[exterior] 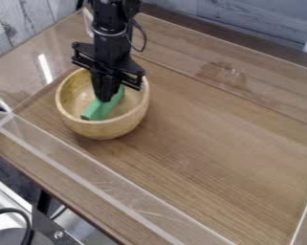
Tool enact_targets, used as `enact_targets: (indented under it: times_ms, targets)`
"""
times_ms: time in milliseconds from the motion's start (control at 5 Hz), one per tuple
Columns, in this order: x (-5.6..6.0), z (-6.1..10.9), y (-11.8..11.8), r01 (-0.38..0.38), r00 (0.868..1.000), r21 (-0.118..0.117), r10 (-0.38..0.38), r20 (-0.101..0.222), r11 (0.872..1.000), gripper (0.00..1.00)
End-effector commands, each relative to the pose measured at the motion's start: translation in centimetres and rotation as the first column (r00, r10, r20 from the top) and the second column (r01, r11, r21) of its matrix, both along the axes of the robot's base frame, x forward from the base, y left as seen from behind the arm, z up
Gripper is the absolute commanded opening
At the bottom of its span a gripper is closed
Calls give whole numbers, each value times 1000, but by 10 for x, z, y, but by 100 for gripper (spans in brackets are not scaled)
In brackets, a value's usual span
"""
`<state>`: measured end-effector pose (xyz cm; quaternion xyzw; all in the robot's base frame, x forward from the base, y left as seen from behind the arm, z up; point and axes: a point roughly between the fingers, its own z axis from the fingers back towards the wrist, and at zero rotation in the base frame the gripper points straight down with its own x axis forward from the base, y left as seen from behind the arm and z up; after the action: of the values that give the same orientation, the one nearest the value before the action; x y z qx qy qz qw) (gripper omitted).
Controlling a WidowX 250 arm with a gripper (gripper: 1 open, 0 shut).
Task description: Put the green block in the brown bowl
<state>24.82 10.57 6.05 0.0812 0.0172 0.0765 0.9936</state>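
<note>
On the left we saw a thin black cable (pixel 26 218) in a loop near the front corner. Next came the round, light tan wooden bowl (pixel 104 130) with thick walls. The long, slim, bright green block (pixel 97 109) was inside it, sloping toward the back, where the hand hid its top end. We thought it was there because the bowl was its goal, so the job looked just about done.

The black metal robot hand (pixel 102 88) pointed down over the bowl, next to the block's top end. Its fingers were closed, but we could not tell if they had hold of the block. It probably needed to let go if so, and lift gently without a bump. On the right was the brown wooden counter (pixel 213 144). We could read no brands, labels or writing.
</note>
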Motion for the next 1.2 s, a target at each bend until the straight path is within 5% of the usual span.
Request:
enact_targets:
  times_ms: [0, 200, 600, 1000]
  targets:
    - [14, 22, 2, -6, 999, 32, 5, 38, 999, 100]
    - [14, 30, 0, -13, 1000, 41, 13, 9, 999, 100]
    - [5, 37, -9, 4, 1000, 46, -5, 16, 999, 100]
    - [16, 72, -14, 1, 999, -66, 3, 51, 998, 100]
